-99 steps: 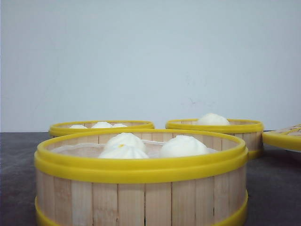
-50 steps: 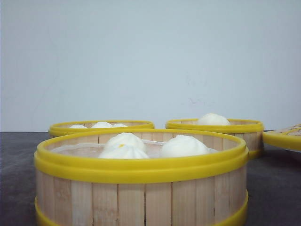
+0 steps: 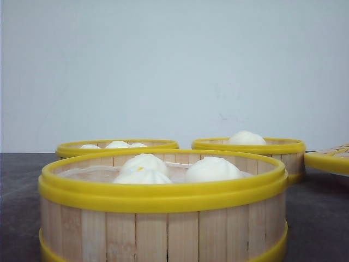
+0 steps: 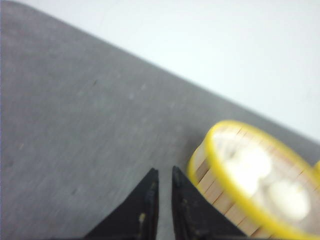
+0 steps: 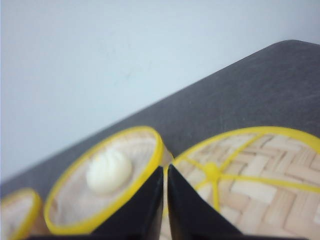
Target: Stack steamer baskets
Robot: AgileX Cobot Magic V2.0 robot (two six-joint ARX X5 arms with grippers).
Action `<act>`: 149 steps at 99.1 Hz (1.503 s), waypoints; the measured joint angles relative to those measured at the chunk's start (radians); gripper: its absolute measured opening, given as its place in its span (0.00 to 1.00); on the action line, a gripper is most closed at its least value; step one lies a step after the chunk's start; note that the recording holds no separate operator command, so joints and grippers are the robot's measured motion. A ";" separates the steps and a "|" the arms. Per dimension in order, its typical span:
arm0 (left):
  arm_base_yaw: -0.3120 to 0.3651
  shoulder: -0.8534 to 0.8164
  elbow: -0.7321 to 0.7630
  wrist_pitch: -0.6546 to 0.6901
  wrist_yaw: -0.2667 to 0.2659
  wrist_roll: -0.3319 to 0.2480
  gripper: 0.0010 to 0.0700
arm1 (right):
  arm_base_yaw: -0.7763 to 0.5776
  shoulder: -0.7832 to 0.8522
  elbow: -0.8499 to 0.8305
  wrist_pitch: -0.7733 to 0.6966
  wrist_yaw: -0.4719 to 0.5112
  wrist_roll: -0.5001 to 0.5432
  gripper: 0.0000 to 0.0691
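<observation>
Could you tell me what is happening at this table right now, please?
Nothing is being handled yet. Three steamer baskets sit apart on the dark table, unstacked: the near basket holds three buns, the left rear basket and right rear basket sit behind it. A woven lid lies to the right. The left gripper and right gripper hang shut, holding nothing.

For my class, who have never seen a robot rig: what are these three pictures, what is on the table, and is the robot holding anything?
A two-armed robot took them. One camera looks forward over the dark table; the other two sit on the wrists, so the black wedges are the left gripper and right gripper. Both look shut and hold nothing. On the table stand three steamer baskets with white buns: a near basket, a far left basket and a far right basket. A woven lid lies flat beside the far right one. Nothing is stacked yet.
</observation>
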 joint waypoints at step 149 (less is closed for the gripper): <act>-0.148 1.507 1.066 -0.268 0.098 0.262 0.49 | 0.043 0.546 0.640 -0.311 -0.057 -0.290 0.71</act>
